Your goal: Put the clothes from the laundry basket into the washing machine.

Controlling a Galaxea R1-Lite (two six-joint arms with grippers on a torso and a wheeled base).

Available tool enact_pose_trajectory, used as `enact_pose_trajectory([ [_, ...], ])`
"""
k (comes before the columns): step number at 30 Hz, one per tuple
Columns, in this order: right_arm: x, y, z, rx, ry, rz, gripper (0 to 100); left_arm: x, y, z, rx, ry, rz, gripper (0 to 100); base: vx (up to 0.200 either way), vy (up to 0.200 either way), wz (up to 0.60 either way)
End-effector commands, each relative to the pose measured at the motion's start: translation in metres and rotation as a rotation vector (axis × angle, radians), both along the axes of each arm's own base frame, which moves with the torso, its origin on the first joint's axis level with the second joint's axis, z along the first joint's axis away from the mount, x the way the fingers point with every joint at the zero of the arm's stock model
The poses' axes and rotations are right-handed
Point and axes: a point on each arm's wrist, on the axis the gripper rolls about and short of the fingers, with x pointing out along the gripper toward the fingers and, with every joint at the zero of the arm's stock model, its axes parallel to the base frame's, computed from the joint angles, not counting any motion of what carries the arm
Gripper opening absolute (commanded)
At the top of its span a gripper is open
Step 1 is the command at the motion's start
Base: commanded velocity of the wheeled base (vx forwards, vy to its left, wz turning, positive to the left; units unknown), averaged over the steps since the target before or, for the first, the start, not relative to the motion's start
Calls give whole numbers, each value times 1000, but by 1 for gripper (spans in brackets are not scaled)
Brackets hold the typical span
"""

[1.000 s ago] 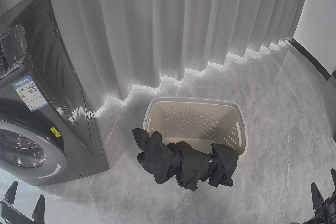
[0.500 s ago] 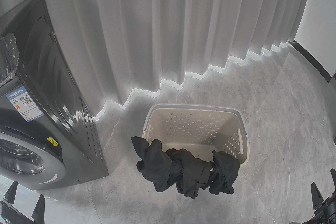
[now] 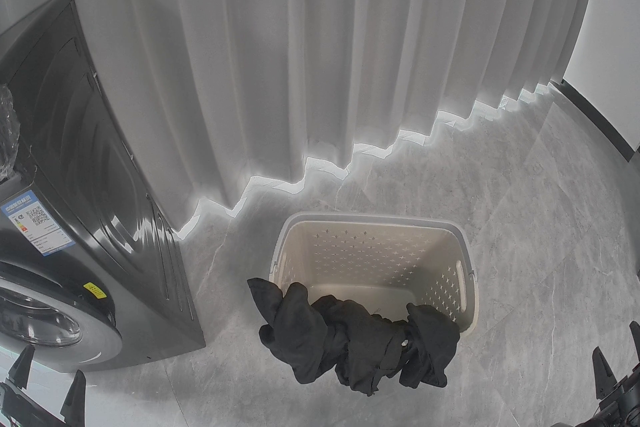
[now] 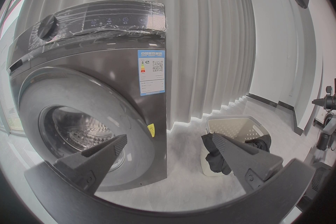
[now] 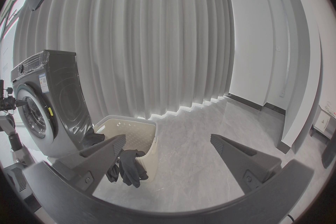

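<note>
A beige laundry basket stands on the grey floor, with dark clothes draped over its near rim and hanging outside. To its left is the dark grey washing machine, its round door closed. My left gripper hangs open at the lower left, in front of the machine's door. My right gripper is open at the lower right, well clear of the basket. The left wrist view shows the left gripper open before the washing machine, with the basket beyond. The right gripper stays open, empty.
A white pleated curtain hangs behind the basket and machine, reaching the floor. A white wall with a dark baseboard runs along the right. Bare grey floor lies right of the basket.
The whole head view has shifted, so the camera moved: the basket sits lower and the machine farther left in the picture. Both grippers keep their places and stay open.
</note>
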Motion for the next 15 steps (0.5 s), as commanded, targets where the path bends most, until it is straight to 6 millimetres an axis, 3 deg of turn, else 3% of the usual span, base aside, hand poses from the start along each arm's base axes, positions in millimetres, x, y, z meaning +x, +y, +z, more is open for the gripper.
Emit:
enact_pose_trajectory([
  [1,1,0,-5,0,7,1,100,0,0,-5,-1,3,0,100,0,0,0],
  [4,1,0,-5,0,7,1,100,0,0,-5,-2,3,1,100,0,0,0],
  [13,1,0,-5,0,7,1,100,0,0,-5,-1,3,1,100,200,0,0],
  [15,1,0,-5,0,7,1,100,0,0,-5,-1,3,1,100,0,0,0],
])
